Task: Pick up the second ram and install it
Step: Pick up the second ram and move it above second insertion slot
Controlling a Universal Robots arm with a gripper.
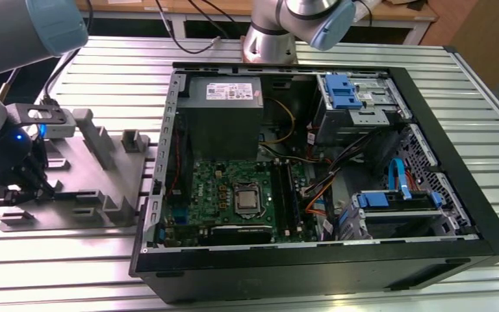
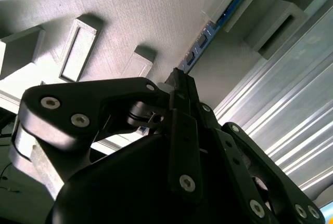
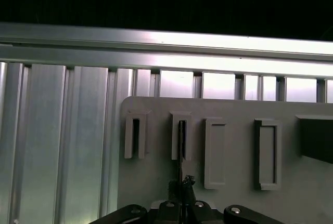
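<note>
**Ram, on edge in a tray slot, pinched at its near end by the gripper.**
The thin, flat, dark stick, blue along one face, is kept upright by a grey slotted block so that both faces can be reached. The black metal fingers are seen clenched on it. The matte grey tray is laid on a ribbed aluminium table, beside the open black case.

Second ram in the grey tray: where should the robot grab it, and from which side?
Pinch the second ram by its two flat faces, coming from above. It stands on edge in slots of the grey tray, so its top and both flat faces can be reached.
</note>
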